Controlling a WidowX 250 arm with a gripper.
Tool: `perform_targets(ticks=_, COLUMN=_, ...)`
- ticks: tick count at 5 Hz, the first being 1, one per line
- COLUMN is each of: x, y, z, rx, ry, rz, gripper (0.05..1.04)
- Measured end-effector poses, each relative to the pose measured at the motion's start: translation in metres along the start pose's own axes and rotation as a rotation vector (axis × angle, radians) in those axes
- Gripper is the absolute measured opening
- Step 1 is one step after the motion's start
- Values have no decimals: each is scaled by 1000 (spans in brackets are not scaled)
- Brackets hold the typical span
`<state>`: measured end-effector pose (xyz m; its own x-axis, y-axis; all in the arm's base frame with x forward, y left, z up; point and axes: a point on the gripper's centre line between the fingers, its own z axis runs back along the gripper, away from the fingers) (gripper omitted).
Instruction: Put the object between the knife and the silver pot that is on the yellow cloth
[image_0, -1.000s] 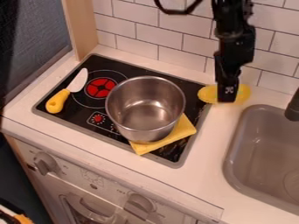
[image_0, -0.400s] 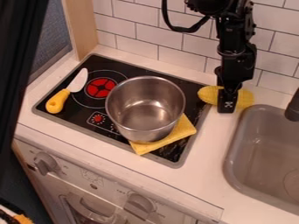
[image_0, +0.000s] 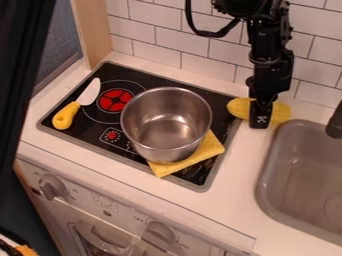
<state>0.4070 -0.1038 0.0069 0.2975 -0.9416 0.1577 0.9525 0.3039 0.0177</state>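
Note:
Low over the counter at the upper right, the black gripper (image_0: 260, 114) hangs across the middle of a yellow corn-like object (image_0: 239, 107), whose ends stick out on either side. How its fingers stand around the object cannot be made out. The silver pot (image_0: 165, 122) is on the stove, partly on top of a folded yellow cloth (image_0: 192, 161). On the stove's left side lies the knife (image_0: 77, 105), with its yellow handle toward the front and its blade toward the back.
The black stovetop (image_0: 93, 122) has a red burner mark between knife and pot. To the right, a grey sink (image_0: 300, 175) is sunk into the white counter (image_0: 234, 190), with a dark faucet (image_0: 335, 122) beside it. A tiled wall (image_0: 194, 30) rises behind.
Over the last second the gripper came down onto the yellow object, which shifted very slightly. A dark shape at the left edge moved further into view. Pot, cloth and knife stayed put.

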Motion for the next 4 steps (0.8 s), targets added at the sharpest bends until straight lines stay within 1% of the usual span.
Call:
perform_targets(ticks=1, x=-2, y=-4, z=4, rx=-2, ry=-5, rz=-26, gripper=644)
perform_targets(ticks=2, x=2, y=-3, z=24, rx=27, ry=-28, rz=-82, gripper=644)
perform_targets(ticks=3, x=5, y=-2, z=44, rx=44, ry=-62, rz=-117, gripper=644)
perform_targets(ticks=4, x=0, y=5, z=72, rx=92, ry=-92, rz=-127, gripper=644)
